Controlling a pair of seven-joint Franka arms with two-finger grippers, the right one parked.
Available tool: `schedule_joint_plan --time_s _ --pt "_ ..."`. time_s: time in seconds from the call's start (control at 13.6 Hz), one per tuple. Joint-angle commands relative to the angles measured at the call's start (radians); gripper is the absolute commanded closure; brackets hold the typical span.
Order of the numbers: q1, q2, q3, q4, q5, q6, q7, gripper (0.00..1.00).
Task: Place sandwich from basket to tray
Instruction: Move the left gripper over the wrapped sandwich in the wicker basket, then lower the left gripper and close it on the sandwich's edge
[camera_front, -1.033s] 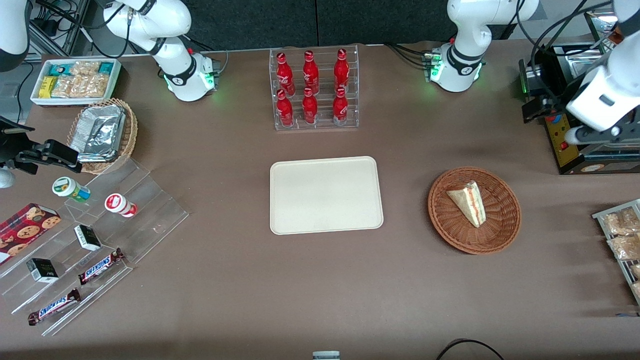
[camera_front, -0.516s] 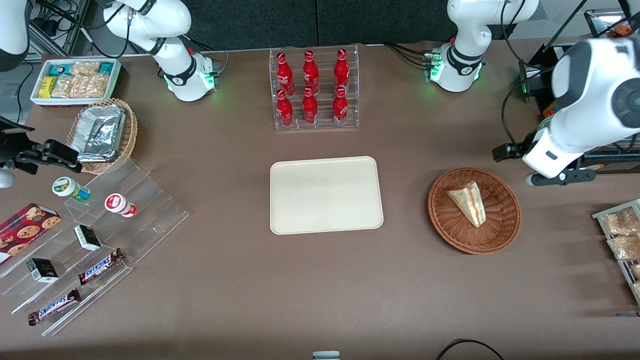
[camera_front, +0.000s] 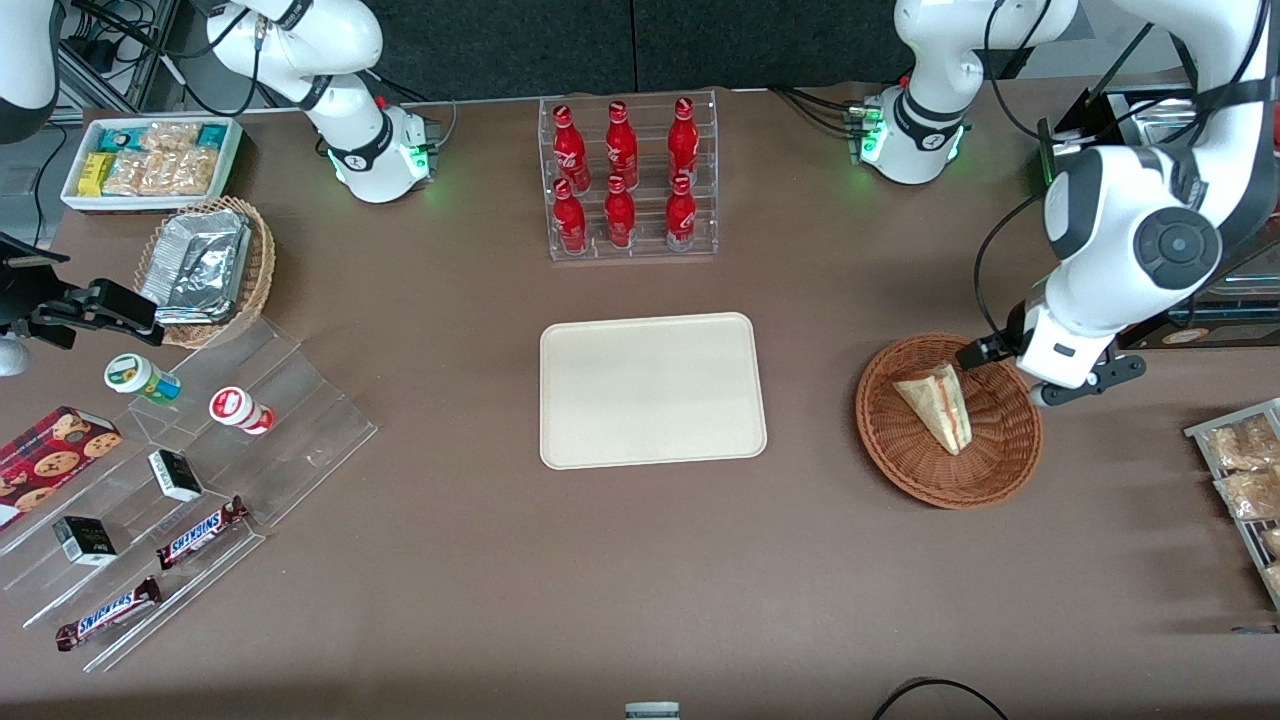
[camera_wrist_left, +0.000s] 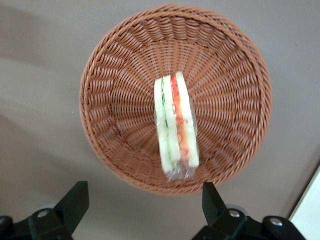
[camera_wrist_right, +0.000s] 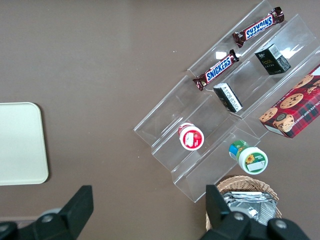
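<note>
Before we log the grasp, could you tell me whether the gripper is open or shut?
Open: the gripper hovers above the basket, fingers spread wide, nothing between them.

The tray (camera_front: 652, 390) lies at the centre of the front view on the table (camera_front: 600, 600). The bottle rack (camera_front: 628, 180) stands above it in the frame, farther from the camera. The basket (camera_front: 900, 470) sits beside the tray, apart from it, toward the working arm's end of the table. The sandwich (camera_front: 938, 402) lies in the basket, near its middle. The gripper (camera_wrist_left: 144, 196) hangs above the basket's rim on the side toward the working arm's end, its fingers spread apart, clear of the sandwich. At the parked arm's end, the bin of packets (camera_front: 150, 160) fills the upper corner of the frame. The foil-tray basket (camera_front: 205, 265) sits just below it, with the stepped stand (camera_front: 200, 480) lower, nearest the camera.
</note>
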Motion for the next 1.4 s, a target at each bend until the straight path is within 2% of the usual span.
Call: schedule_joint_plan --time_s 0.0,0.22,0.81,0.89,1.11,1.18,1.33 --pt "-0.028 0.053 0.008 -0.007 -0.002 0.083 -0.112 0.0" --pt "-0.028 0.094 0.006 -0.048 -0.002 0.189 -0.133 0.0" --pt "-0.028 0.176 0.008 -0.108 -0.014 0.301 -0.142 0.02" --pt "-0.028 0.176 0.006 -0.108 -0.014 0.3 -0.144 0.11" --pt "-0.028 0.191 0.006 -0.108 -0.057 0.291 -0.153 0.87" --pt "-0.028 0.191 0.006 -0.106 -0.057 0.285 -0.158 1.0" --pt "-0.06 0.197 0.008 -0.076 -0.057 0.237 -0.211 1.0"
